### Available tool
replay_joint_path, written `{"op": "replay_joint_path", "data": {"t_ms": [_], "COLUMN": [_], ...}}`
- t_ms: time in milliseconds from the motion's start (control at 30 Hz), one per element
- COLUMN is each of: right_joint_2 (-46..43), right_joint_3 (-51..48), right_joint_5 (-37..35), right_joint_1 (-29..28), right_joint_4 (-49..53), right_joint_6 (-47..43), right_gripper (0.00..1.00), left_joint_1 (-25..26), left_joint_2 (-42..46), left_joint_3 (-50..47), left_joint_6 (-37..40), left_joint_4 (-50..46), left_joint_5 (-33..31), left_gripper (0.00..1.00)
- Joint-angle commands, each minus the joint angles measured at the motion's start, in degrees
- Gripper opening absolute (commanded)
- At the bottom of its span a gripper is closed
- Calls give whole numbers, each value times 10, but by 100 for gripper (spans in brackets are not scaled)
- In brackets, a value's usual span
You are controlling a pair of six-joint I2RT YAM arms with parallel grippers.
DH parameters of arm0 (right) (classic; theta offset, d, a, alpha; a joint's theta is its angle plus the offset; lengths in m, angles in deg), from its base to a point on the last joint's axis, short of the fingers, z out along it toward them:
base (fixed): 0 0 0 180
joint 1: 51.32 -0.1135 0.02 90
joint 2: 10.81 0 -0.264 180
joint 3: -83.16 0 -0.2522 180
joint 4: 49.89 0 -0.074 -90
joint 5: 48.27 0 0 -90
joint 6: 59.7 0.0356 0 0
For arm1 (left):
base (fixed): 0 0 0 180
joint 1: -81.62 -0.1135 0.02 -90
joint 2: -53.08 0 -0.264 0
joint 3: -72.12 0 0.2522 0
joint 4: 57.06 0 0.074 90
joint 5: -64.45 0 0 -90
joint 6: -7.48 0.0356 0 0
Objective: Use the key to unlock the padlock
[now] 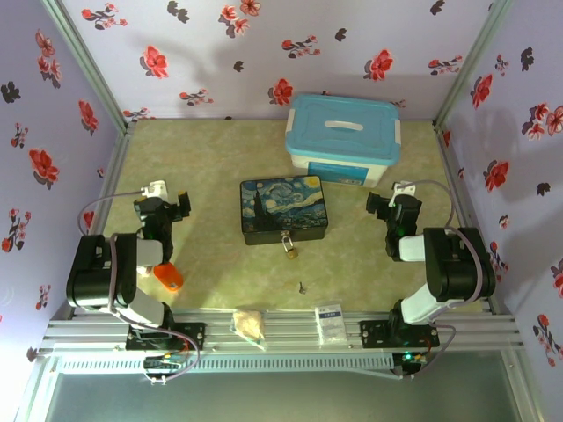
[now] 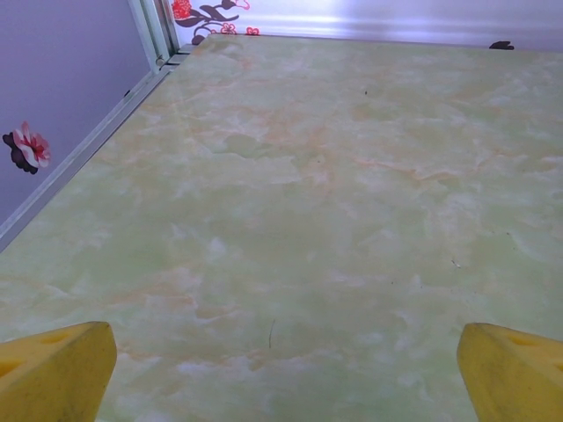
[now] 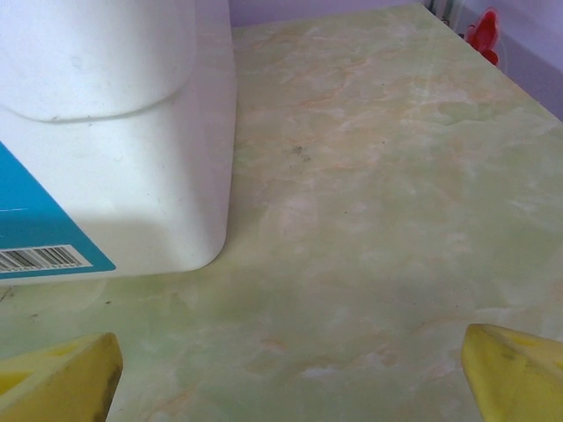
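The left gripper [image 2: 283, 376] and right gripper [image 3: 286, 374] are spread wide and empty, and the tiny key [image 1: 302, 287] looks light, hard and slippery, so pinch its flat head.

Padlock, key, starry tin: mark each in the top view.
padlock [image 1: 290, 251], top external view, on the brass body.
key [image 1: 302, 287], top external view, on its middle.
starry tin [image 1: 283, 207], top external view, on the lid's centre.
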Motion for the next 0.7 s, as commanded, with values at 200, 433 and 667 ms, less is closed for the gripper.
{"op": "replay_joint_path", "data": {"t_ms": [200,433,667], "right_joint_2": [-177,-285,-337], "right_joint_3": [42,57,46], "right_joint_5": [9,54,254], "right_joint_1": [0,5,-5], "right_joint_4": [199,366,419], "right_joint_6": [28,170,213], "right_gripper": [99,99,99], "left_joint_1": [10,9,24], "left_joint_2": [168,239,275], "left_joint_3": [16,12,28], "left_joint_6": [-9,-228,-313], "left_joint_4": [-133,-173,-207], "left_joint_5": [-1,126,276], "left_gripper": [100,100,100]}}
